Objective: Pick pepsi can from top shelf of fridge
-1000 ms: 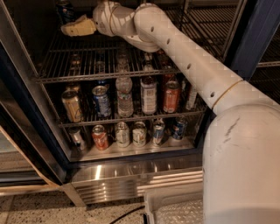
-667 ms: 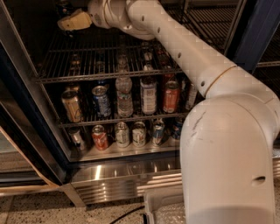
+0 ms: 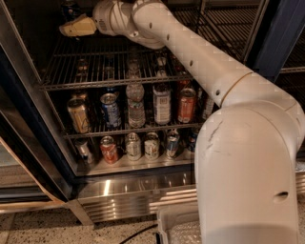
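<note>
The fridge [image 3: 29, 143] stands open, with a dark blue frame and steel base. My gripper [image 3: 76, 27], with pale yellow tips, reaches in at the upper left, just above the top shelf [image 3: 95, 64], a grey wire rack with a thicker front rail. A dark blue can, likely the pepsi can [image 3: 70, 8], shows at the top edge right above the gripper, cut off by the frame. I cannot tell whether the gripper touches it. My white arm [image 3: 190, 52] crosses the shelf from the right.
The middle rack holds a gold can [image 3: 77, 114], a blue can with white markings [image 3: 110, 109], a water bottle [image 3: 136, 102] and a red can [image 3: 187, 106]. Several cans line the bottom rack [image 3: 109, 149]. My arm's base [image 3: 248, 167] fills the right.
The gripper has shifted a little left, closer to the dark can. The arm's bulky base has swung in and now covers the right side of the view.
</note>
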{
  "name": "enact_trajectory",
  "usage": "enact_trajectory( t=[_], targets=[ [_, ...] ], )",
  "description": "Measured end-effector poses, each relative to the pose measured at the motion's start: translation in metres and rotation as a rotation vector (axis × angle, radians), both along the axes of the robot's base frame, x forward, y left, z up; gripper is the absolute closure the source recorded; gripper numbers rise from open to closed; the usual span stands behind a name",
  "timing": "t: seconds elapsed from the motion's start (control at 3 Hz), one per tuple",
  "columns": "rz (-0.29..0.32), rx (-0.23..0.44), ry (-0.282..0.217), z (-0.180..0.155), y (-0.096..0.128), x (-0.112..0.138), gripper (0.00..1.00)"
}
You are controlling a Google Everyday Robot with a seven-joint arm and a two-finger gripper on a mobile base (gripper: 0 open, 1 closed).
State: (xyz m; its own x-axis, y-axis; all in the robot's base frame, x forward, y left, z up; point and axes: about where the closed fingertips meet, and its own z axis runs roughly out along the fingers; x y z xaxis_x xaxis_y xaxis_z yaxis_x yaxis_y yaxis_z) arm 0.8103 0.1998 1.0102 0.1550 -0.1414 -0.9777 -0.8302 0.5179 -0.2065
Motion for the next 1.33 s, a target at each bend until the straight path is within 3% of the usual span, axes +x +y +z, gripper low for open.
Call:
enact_trajectory(
  t=[1.0,1.33],
  targets=[
    [-0.148,-0.013,0.114,-0.0085,0.0046,0.0030,0.00],
    [-0.132,-0.016,0.117,-0.0140,0.0118,0.0062,0.00]
  ],
)
